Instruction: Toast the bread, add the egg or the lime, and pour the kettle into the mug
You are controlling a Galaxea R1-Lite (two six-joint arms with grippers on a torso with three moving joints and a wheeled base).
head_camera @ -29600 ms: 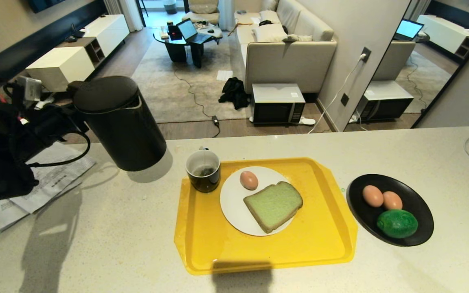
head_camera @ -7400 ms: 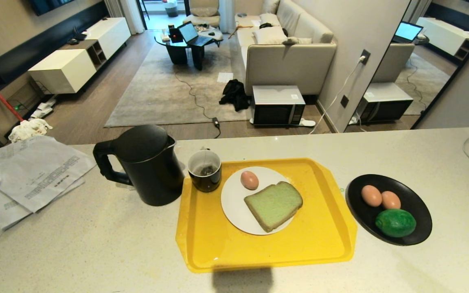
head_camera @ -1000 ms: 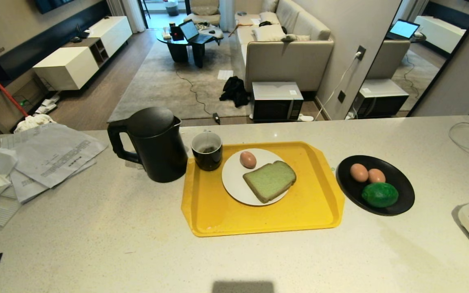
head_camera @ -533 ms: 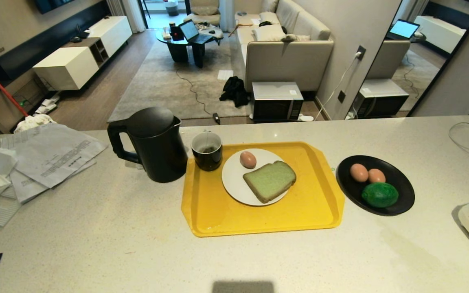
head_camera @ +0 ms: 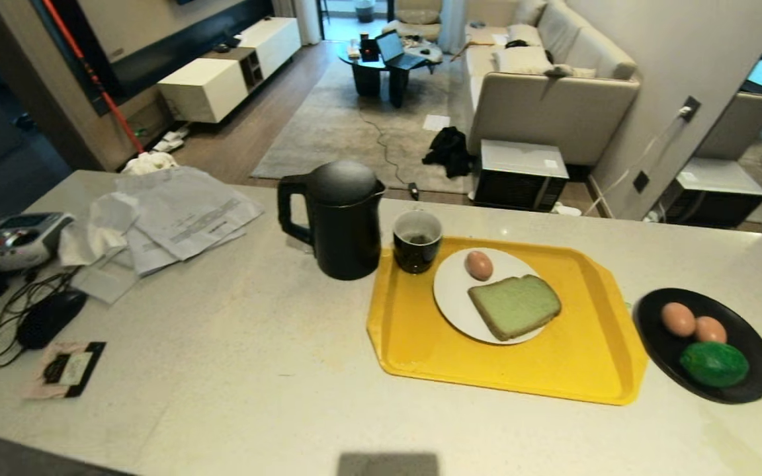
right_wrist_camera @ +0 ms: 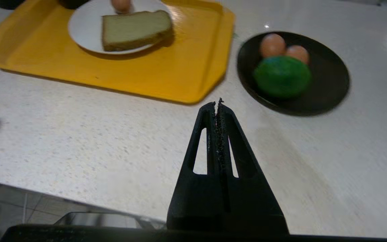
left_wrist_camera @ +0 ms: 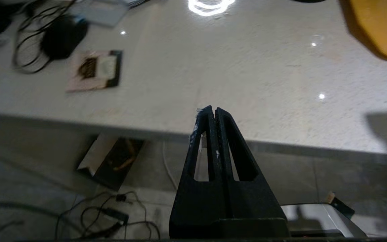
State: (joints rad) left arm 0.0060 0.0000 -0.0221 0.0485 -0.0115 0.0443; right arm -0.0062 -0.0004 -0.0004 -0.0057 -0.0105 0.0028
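The counter point(head_camera: 235, 396) stretches ahead of both grippers, which hang near its front edge, out of the head view. The yellow tray point(head_camera: 553, 377) lies on it ahead of the right gripper point(right_wrist_camera: 216, 104) and off to its left side; that gripper's fingers are pressed together, holding nothing, with bare counter beneath the tips. The kettle point(head_camera: 344, 221) stands upright just beyond the tray's far left corner, handle turned away from the tray. A white plate point(head_camera: 450, 297) sits on the tray, and a black dish point(right_wrist_camera: 328, 84) rests on the counter ahead of the right gripper, slightly to its right. The bread point(right_wrist_camera: 135, 29) lies flat on the plate. The mug point(head_camera: 417, 241) stands on the tray's far left corner, next to the kettle. The lime point(right_wrist_camera: 282, 76) sits in the dish, touching two eggs behind it. The egg point(head_camera: 479, 264) lies on the plate beyond the bread. The left gripper point(left_wrist_camera: 212, 112) is likewise clamped narrow and empty, over the counter's near edge, the tray well off to its right.
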